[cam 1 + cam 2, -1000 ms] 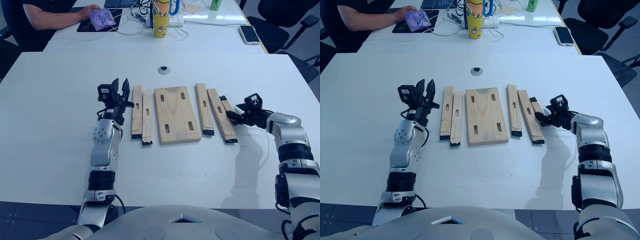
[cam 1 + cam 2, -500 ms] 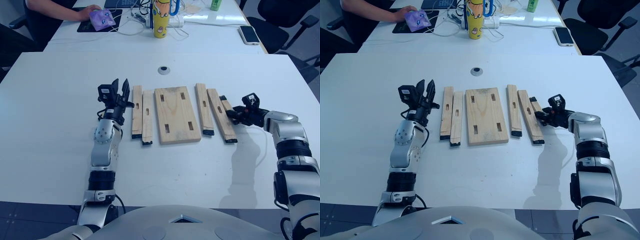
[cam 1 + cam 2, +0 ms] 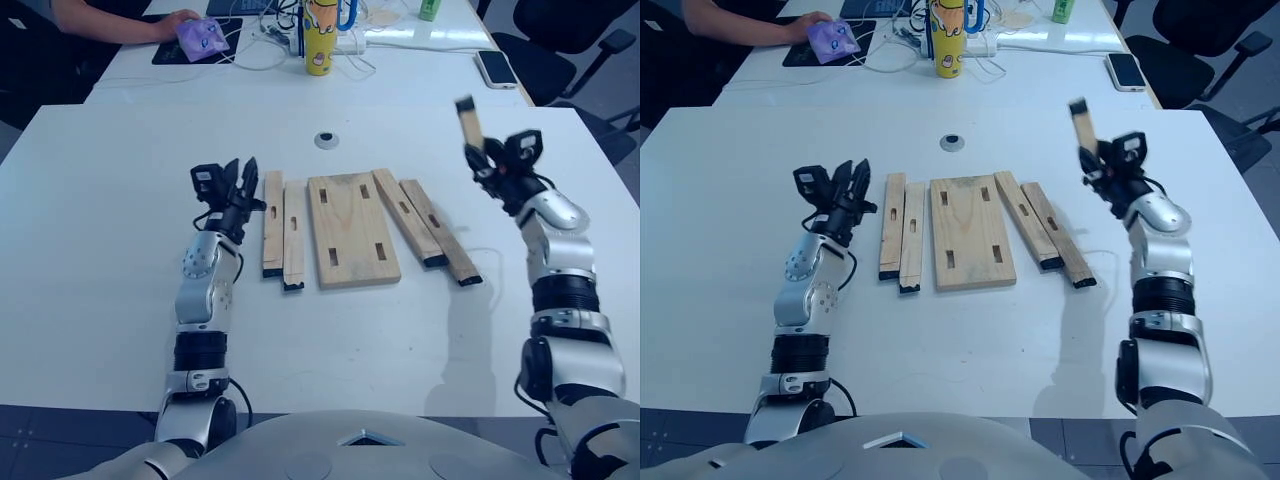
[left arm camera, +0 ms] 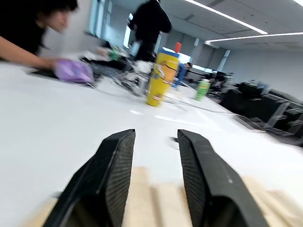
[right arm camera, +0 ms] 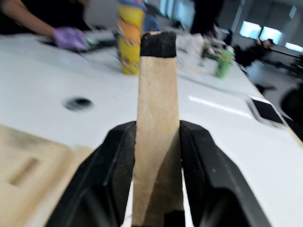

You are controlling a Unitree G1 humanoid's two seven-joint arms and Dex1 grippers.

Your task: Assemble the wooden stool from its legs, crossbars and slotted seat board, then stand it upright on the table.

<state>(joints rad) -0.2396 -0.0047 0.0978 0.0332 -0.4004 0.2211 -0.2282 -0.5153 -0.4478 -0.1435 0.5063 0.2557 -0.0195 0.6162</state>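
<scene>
The slotted seat board [image 3: 350, 228] lies flat mid-table. Two wooden legs [image 3: 273, 222] [image 3: 293, 232] lie side by side to its left. Two more legs [image 3: 410, 217] [image 3: 440, 232] lie askew to its right, the inner one touching the board's far corner. My left gripper [image 3: 240, 178] is open just left of the left pair, its fingers [image 4: 118, 165] well above the table. My right gripper [image 3: 492, 166] is raised above the table at the right, shut on a short black-tipped crossbar [image 5: 157, 94] that stands nearly upright [image 3: 468, 122].
A round grommet [image 3: 326, 139] sits behind the board. On the far desk are a yellow cup [image 3: 320, 40], a phone [image 3: 497, 68], cables and a purple object [image 3: 205, 40] under a person's hand. Bare table surrounds the parts.
My right gripper has lifted the short crossbar from beside the right legs and turned it upright in the air. The two right legs have skewed. The left arm stayed put.
</scene>
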